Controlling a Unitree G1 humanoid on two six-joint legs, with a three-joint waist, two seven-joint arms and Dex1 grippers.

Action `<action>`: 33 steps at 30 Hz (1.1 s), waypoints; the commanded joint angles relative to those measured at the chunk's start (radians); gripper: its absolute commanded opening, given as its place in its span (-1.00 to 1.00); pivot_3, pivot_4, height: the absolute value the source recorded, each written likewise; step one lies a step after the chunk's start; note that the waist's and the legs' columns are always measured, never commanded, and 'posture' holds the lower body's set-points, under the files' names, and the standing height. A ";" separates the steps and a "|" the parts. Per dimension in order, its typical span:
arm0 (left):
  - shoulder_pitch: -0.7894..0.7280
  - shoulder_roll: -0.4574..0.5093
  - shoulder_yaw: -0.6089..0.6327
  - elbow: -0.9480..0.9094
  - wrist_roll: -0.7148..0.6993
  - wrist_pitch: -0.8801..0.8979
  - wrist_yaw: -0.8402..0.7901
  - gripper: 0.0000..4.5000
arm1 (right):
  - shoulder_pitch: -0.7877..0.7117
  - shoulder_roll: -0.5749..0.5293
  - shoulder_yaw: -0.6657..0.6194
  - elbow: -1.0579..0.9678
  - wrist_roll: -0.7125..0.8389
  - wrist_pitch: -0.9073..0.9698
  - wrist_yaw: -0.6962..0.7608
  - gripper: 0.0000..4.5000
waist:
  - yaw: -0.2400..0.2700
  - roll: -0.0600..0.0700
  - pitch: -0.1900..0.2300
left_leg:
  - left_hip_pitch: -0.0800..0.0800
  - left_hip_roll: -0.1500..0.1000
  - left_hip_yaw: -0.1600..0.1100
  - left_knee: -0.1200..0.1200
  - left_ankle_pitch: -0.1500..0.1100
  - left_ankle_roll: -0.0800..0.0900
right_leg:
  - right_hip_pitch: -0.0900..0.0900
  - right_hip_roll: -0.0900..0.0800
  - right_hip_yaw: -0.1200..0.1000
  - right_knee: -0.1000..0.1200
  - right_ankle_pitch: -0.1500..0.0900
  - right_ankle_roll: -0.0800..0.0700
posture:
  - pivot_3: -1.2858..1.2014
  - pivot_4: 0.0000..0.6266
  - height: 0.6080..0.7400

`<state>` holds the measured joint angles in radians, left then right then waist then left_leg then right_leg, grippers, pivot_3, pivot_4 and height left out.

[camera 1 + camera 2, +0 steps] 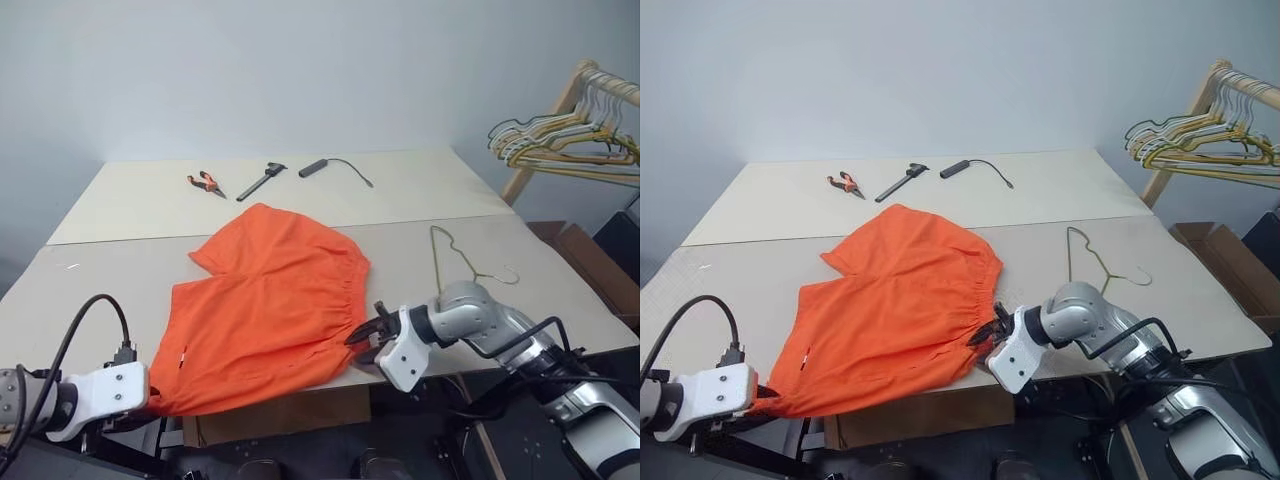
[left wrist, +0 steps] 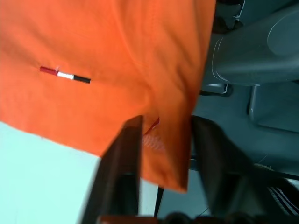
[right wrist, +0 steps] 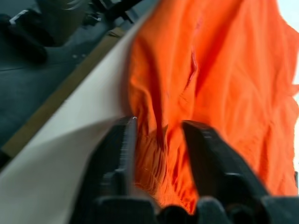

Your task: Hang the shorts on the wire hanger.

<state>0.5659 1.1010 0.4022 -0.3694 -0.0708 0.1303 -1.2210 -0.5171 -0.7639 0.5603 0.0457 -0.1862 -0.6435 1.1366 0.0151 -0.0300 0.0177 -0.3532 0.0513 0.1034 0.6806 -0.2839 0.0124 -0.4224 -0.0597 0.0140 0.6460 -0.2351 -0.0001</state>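
Observation:
The orange shorts [image 1: 270, 300] lie spread on the beige table [image 1: 100, 290], their near corner drooping over the front edge. My left gripper [image 2: 163, 144] is at that hanging corner, its fingers apart with loose fabric in the gap; it also shows at the lower left [image 1: 148, 405]. My right gripper [image 1: 362, 335] sits at the gathered waistband by the front edge, open, with the waistband [image 3: 159, 149] between its fingers but not pinched. The wire hanger [image 1: 468, 262] lies flat on the table just right of the shorts, beyond the right arm.
Pliers [image 1: 205, 183], a black hand tool [image 1: 262, 180] and a black cylinder with a cable [image 1: 313, 167] lie at the far side of the table. A bunch of wire hangers [image 1: 570, 140] hangs on a wooden rack at the right. A cardboard box [image 1: 270, 415] sits under the table.

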 commanded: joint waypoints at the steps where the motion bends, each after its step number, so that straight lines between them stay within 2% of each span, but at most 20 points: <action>1: -0.002 0.028 0.064 0.011 -0.004 -0.002 -0.039 0.35 | 0.019 -0.031 -0.044 -0.080 0.121 0.073 0.054 0.54 | 0.000 -0.001 0.000 | 0.000 0.000 0.000 0.000 0.000 0.000 | 0.000 0.000 0.000 0.000 0.000 0.000 | 0.11 -1.00 1.00; 4: -0.022 0.022 0.119 0.008 -0.049 0.009 -0.069 0.80 | 0.041 -0.066 -0.110 -0.126 0.238 0.180 0.079 1.00 | -0.001 -0.001 0.001 | 0.000 0.000 0.000 0.000 0.000 0.000 | 0.000 0.000 0.000 0.000 0.000 0.000 | 0.11 -1.00 1.00; 5: -0.031 0.015 0.138 0.005 -0.072 0.015 -0.079 0.96 | 0.048 -0.077 -0.134 -0.139 0.271 0.218 0.082 1.00 | -0.001 -0.001 0.001 | 0.000 0.000 0.000 0.000 0.000 0.000 | 0.000 0.000 0.000 0.000 0.000 0.000 | 0.11 -1.00 1.00; 8: -0.070 -0.010 0.208 0.009 -0.168 0.033 -0.110 0.98 | 0.059 -0.083 -0.238 -0.174 0.345 0.423 0.019 1.00 | -0.001 -0.002 0.001 | 0.000 0.001 0.000 0.000 0.000 0.000 | 0.000 0.000 0.000 0.000 0.000 0.000 | 0.10 -1.00 1.00; 11: -0.138 -0.049 0.241 0.037 -0.229 0.013 -0.094 0.98 | 0.035 -0.065 -0.318 -0.179 0.345 0.772 -0.103 1.00 | -0.002 -0.002 0.001 | 0.000 0.001 -0.001 0.000 0.000 0.000 | 0.000 0.000 0.000 0.000 0.000 -0.001 | 0.09 -1.00 1.00; 14: -0.234 -0.101 0.221 0.030 -0.331 0.004 -0.084 0.98 | -0.004 -0.018 -0.369 -0.160 0.339 1.081 -0.229 1.00 | -0.002 -0.002 0.001 | 0.000 0.001 0.000 0.000 0.000 0.000 | -0.001 0.000 0.000 0.000 0.000 -0.001 | 0.08 -1.00 1.00; 16: -0.314 -0.145 0.177 -0.005 -0.413 0.030 -0.057 0.98 | -0.060 0.062 -0.423 -0.105 0.339 1.329 -0.367 1.00 | -0.004 -0.002 0.001 | -0.001 0.001 0.000 0.000 0.000 0.000 | -0.001 0.000 0.000 0.000 0.000 -0.001 | 0.08 -1.00 1.00; 19: -0.405 -0.183 0.121 -0.042 -0.484 0.053 -0.029 0.98 | -0.131 0.157 -0.500 -0.022 0.327 1.548 -0.518 1.00 | -0.005 -0.002 0.001 | -0.001 0.000 0.000 0.000 0.000 -0.001 | -0.001 0.000 0.001 0.001 0.004 0.005 | 0.07 -1.00 1.00; 22: -0.511 -0.201 0.070 -0.051 -0.541 0.073 -0.004 0.98 | -0.183 0.234 -0.558 0.086 0.310 1.645 -0.649 1.00 | -0.005 -0.002 0.001 | -0.002 0.000 0.000 -0.001 0.000 -0.001 | -0.002 0.000 0.000 0.001 0.004 0.005 | 0.06 -1.00 1.00; 26: -0.597 -0.205 0.015 -0.041 -0.559 0.076 0.000 0.98 | -0.210 0.302 -0.592 0.218 0.282 1.649 -0.775 1.00 | -0.013 -0.001 0.001 | -0.004 -0.001 -0.001 -0.001 0.000 -0.001 | -0.002 0.001 0.000 0.000 0.004 0.006 | 0.06 -1.00 1.00; 33: -0.628 -0.208 -0.045 -0.036 -0.563 0.064 -0.018 0.98 | -0.222 0.344 -0.644 0.349 0.307 1.637 -0.809 1.00 | -0.039 -0.001 0.001 | -0.005 -0.002 -0.002 -0.001 0.000 0.000 | -0.002 0.001 0.002 -0.002 0.005 0.007 | 0.06 -1.00 1.00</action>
<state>-0.0392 0.8936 0.3552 -0.3995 -0.6157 0.2008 -1.2373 -0.7015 -0.4168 -0.0585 0.4044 0.1030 1.0053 0.3239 -0.0243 -0.0306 0.0189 -0.3577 0.0495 0.1013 0.6792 -0.2842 0.0119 -0.4241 -0.0588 0.0156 0.6441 -0.2301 0.0074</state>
